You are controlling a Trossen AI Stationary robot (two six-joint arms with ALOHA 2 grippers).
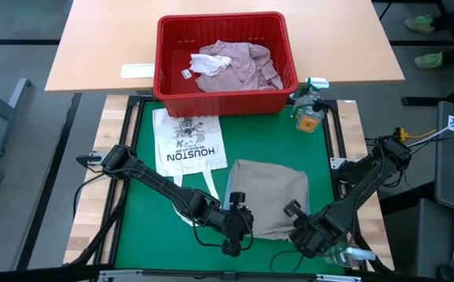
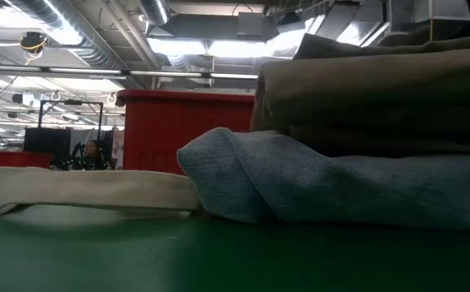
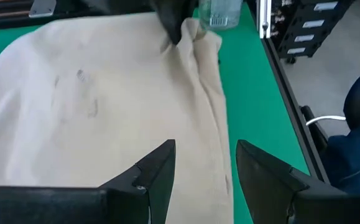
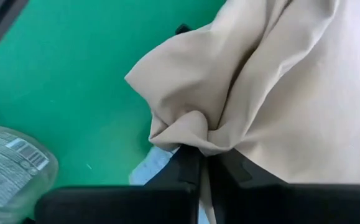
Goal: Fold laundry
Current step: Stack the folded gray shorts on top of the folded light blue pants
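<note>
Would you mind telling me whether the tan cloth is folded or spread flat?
Folded: the tan cloth lies as a compact rectangle, stacked in layers in the low view.

Probably a lab, exposed ducts [image 2: 72,32], strip lights [image 2: 218,47]

Blue denim [image 2: 340,191] mostly buried under tan cloth [image 1: 270,196]; only a sliver shows in right wrist view, extent unclear. Tan cloth cut off at 3 o'clock edge in low view. Tote bag [image 1: 187,141] print too small to read fully. Pink shirt [image 1: 234,66] crumpled in red basket [image 1: 164,55], buttons indiscernible.
</note>
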